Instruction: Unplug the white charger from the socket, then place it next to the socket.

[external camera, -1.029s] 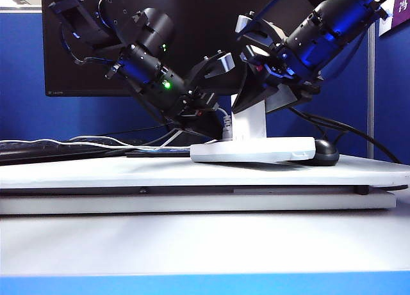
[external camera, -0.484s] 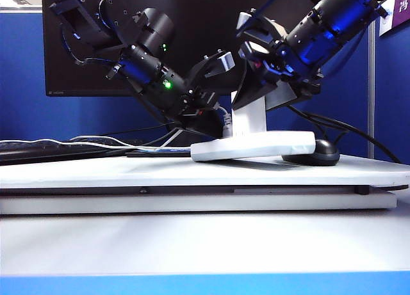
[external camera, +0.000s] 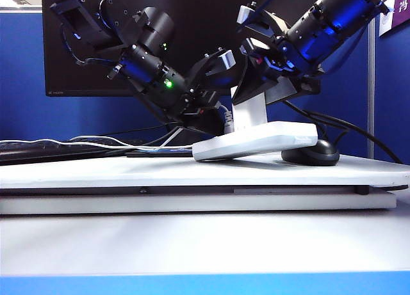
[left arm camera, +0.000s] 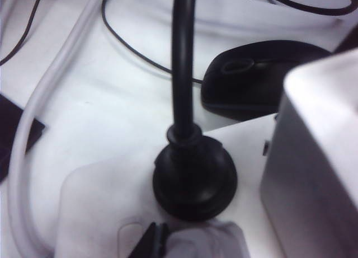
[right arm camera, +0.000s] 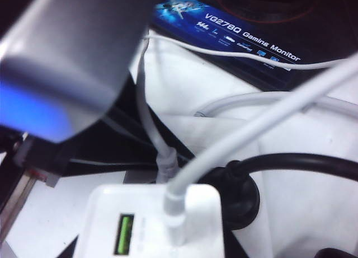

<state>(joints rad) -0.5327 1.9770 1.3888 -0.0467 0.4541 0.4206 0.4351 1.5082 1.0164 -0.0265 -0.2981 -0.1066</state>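
Observation:
The white charger point(external camera: 250, 116) stands upright, plugged into the socket point(external camera: 269, 140), a flat white power strip. My right gripper point(external camera: 254, 98) is shut on the charger's sides from above. The socket is tilted: its right end is raised above the table and its left end rests on it. My left gripper point(external camera: 211, 119) presses on that left end, its dark tips point(left arm camera: 156, 244) together. In the right wrist view the charger point(right arm camera: 151, 213) shows a green port and its thin white cable point(right arm camera: 184, 185). The left wrist view has the charger point(left arm camera: 313, 174) beside the socket's top point(left arm camera: 100, 202).
A black round plug point(left arm camera: 194, 177) with a thick black cable sits in the socket by the charger. A small white plug point(external camera: 225, 123) stands beside it. A black mouse point(external camera: 314, 155) lies behind the socket's right end. A monitor point(external camera: 192, 26) stands at the back; white cables point(external camera: 77, 143) trail left.
My right gripper has risen with the charger, and the socket's right end has come up off the table with it. The left arm has stayed put.

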